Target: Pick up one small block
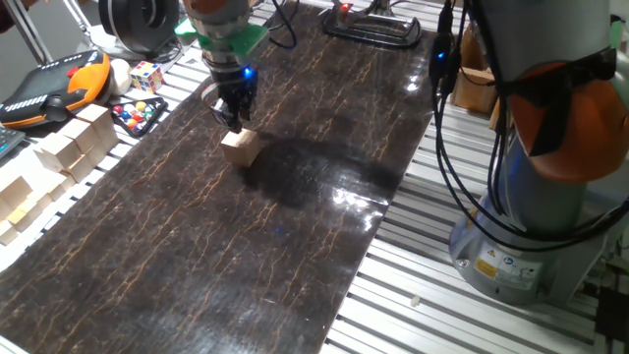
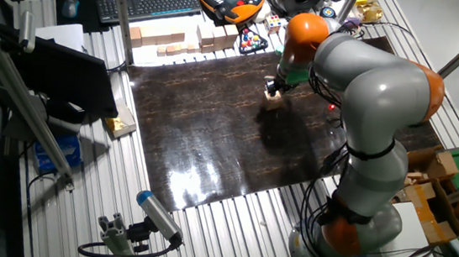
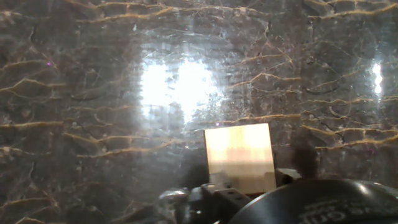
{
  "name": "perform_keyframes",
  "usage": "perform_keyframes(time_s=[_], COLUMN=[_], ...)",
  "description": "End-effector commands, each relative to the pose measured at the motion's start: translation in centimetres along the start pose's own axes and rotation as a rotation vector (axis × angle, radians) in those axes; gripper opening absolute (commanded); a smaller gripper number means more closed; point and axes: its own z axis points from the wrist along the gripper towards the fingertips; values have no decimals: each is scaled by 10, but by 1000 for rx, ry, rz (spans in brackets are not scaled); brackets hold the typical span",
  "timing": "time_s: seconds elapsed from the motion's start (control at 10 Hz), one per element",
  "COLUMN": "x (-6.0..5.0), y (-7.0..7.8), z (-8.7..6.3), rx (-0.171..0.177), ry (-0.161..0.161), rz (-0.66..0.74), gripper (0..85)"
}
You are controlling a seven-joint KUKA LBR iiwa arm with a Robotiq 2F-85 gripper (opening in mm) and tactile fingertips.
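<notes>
The small block [image 1: 240,147] is a plain light-tan wooden cube resting on the dark marbled mat [image 1: 226,256]. It also shows in the other fixed view [image 2: 273,98] and low in the hand view [image 3: 240,156]. My gripper [image 1: 234,121] hangs just above the block's far top edge, fingers pointing down and a little apart, holding nothing. In the other fixed view the gripper [image 2: 273,87] sits right over the block. The hand view shows the dark gripper body along its bottom edge; the fingertips are also seen there.
Larger pale wooden blocks [image 1: 59,157] are grouped off the mat's left edge, also seen in the other fixed view [image 2: 179,39]. A multicoloured puzzle cube [image 1: 146,76], a tray of coloured balls [image 1: 138,115] and an orange pendant [image 1: 54,84] lie beyond. The arm's base [image 1: 531,226] stands right.
</notes>
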Motion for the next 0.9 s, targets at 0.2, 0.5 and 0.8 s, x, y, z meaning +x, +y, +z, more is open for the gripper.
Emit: perform_keyframes(time_s=[0.2,0.5,0.8], x=[-6,-10,-14], y=[1,0,-2], z=[14,25,43], rx=[21,7,-9], ry=[0,14,21], rz=[-12,-24,-38], gripper=[850,850,850])
